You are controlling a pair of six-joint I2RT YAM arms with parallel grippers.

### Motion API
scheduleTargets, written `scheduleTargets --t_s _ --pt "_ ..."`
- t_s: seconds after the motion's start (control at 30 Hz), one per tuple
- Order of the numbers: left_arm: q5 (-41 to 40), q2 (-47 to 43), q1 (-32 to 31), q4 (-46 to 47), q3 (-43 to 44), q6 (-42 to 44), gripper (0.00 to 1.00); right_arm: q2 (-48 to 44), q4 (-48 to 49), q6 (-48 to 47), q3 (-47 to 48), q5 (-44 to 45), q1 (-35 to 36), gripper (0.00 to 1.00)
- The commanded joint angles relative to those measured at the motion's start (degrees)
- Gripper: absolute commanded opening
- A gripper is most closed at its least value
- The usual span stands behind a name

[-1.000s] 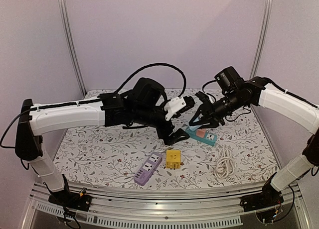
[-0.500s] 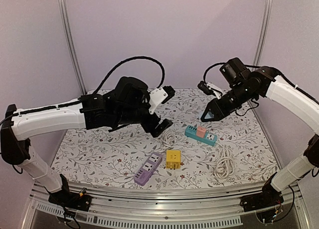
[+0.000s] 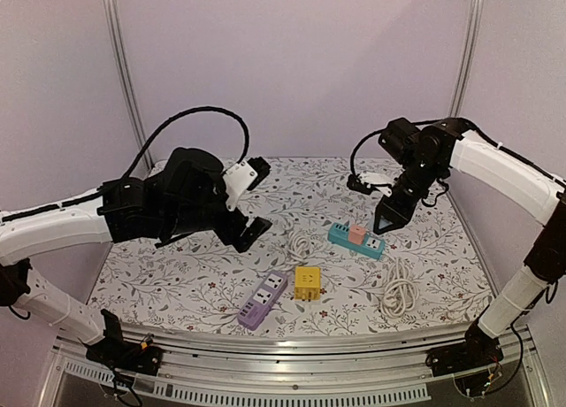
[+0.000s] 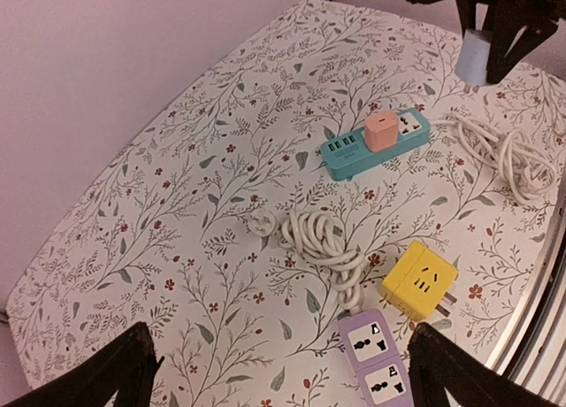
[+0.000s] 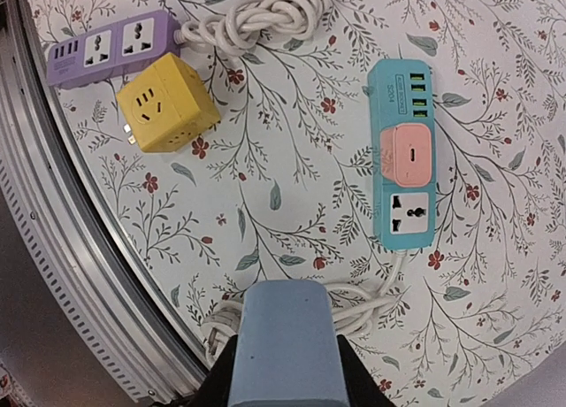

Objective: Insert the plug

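Observation:
My right gripper [image 3: 390, 214] hangs pointing down above the right end of the teal power strip [image 3: 356, 239], shut on a light blue plug [image 5: 287, 336]. That plug [image 4: 475, 55] also shows at the top right of the left wrist view, held off the table. The teal power strip [image 5: 402, 164] lies flat with a pink plug [image 5: 401, 152] seated in it and a free socket [image 5: 406, 214] beside that. My left gripper [image 3: 255, 202] stands wide open over the table's left middle, nothing between its fingers [image 4: 106, 380].
A purple power strip [image 3: 263, 299] and a yellow cube adapter [image 3: 307, 282] lie near the front edge. White cord coils lie by the purple strip [image 3: 301, 245] and at the front right [image 3: 400, 287]. The metal table rail [image 5: 80, 248] runs along the front.
My left arm has drawn back to the left, away from the teal strip, still open. My right gripper sank a little and turned to point down over the strip with the plug.

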Motion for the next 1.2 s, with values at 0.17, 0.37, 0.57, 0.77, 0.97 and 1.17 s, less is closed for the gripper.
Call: scheduleTargets --t_s 0.17,0.37,0.57,0.77,0.97,1.17 --pt "-0.67 -6.62 0.64 -6.00 -3.98 -5.01 1.00 8.03 -1.21 -6.37 1.74 4.58 -3.80 0.00" --pt "-0.40 -9.35 0.70 -7.97 -5.55 -7.70 1.00 12.44 3.96 -8.23 0.30 7.23 -4.71 0.00" --pt "0.80 -11.71 0.69 -8.75 -7.56 -10.40 1.00 15.95 8.97 -9.31 -0.67 9.18 -5.48 0.00" --pt "1.27 -12.45 0.70 -10.46 -7.97 -11.56 0.99 18.11 11.56 -10.91 -1.75 10.11 -5.85 0.00" --pt "1.27 -13.31 0.67 -11.06 -8.40 -12.15 1.00 19.73 12.65 -11.19 -2.65 9.97 -6.35 0.00" --pt "1.11 -13.59 0.72 -11.22 -8.75 -12.33 1.00 20.68 13.52 -11.19 -3.82 9.84 -6.56 0.00"
